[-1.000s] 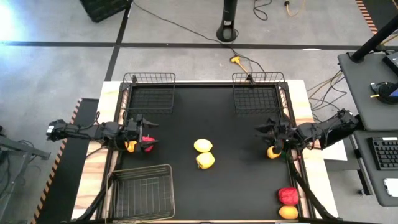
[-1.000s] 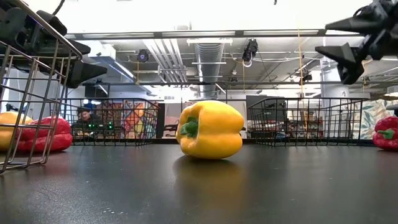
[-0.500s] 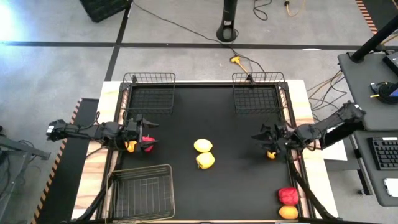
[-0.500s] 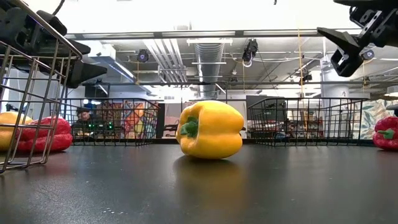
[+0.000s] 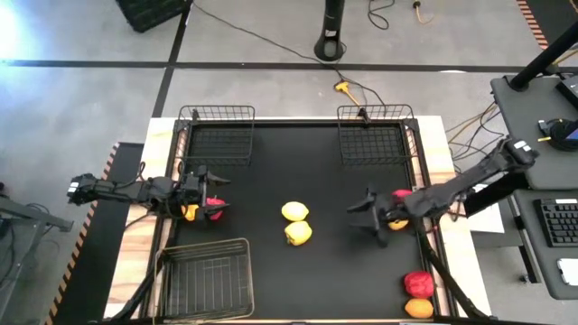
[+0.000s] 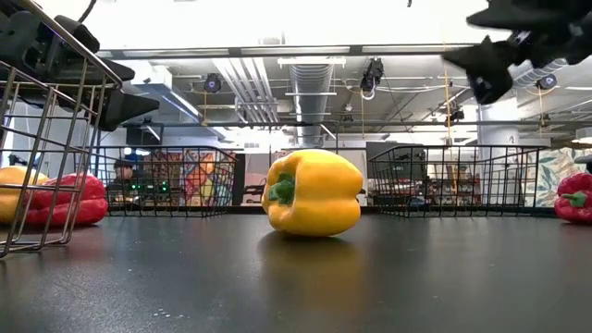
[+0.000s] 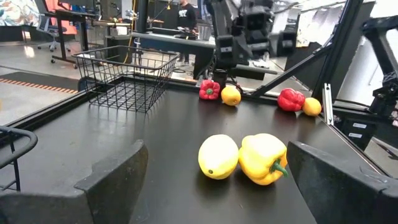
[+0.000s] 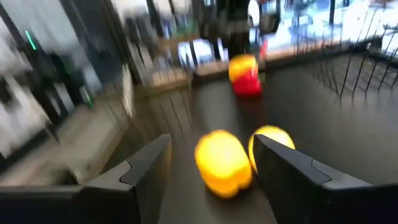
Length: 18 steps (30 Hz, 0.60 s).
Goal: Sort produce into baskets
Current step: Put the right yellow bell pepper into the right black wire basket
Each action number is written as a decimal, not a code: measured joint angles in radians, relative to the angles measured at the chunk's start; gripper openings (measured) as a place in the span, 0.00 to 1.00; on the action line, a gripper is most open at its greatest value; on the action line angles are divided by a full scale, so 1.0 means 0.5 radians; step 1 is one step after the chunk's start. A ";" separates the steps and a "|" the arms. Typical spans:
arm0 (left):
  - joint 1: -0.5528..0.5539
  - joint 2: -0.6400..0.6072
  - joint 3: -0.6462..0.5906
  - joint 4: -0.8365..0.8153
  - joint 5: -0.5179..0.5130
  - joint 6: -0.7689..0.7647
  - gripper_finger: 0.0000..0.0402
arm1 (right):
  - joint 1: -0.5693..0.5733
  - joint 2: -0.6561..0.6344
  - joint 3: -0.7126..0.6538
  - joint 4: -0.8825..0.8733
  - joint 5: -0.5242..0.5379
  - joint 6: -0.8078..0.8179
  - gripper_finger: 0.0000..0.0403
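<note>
Two yellow items, a round fruit [image 5: 294, 211] touching a yellow pepper [image 5: 298, 233], lie mid-table with bare mat around them. Three wire baskets [image 5: 217, 133] sit at the table's edges. Since the earlier frame, the right gripper [image 5: 364, 216] has swung inward from the table's right edge, uncovering a red pepper [image 5: 401, 194] and an orange fruit [image 5: 397, 223]; its fingers are spread and empty. The left gripper [image 5: 209, 188] hovers spread and empty over a red pepper [image 5: 214, 206] at the left edge.

Two dark fingers [image 8: 149, 165] are seen spread apart, nothing between them. Beyond them, a yellow pepper [image 8: 222, 160] and a yellow fruit [image 8: 273, 140] are seen touching on the dark counter [image 8: 323, 124]. A red pepper [image 8: 247, 84] lies farther off.
</note>
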State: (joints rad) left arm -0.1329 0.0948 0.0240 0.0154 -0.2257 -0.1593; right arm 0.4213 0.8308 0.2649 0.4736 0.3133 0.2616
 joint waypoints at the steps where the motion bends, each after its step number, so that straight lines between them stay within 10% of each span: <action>1: 0.000 0.000 0.000 0.000 -0.001 0.000 0.91 | 0.000 0.074 0.056 -0.079 -0.014 -0.050 0.54; 8: 0.000 0.000 0.000 0.002 0.000 0.000 0.91 | -0.038 0.632 0.634 -0.622 -0.016 -0.328 0.59; 18: 0.000 0.000 0.000 0.006 -0.001 0.000 0.91 | -0.270 1.408 1.588 -1.524 -0.018 -0.667 0.96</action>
State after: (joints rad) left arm -0.1330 0.0948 0.0239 0.0185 -0.2260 -0.1593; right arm 0.2860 1.5350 1.0589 -0.2885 0.3043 -0.0717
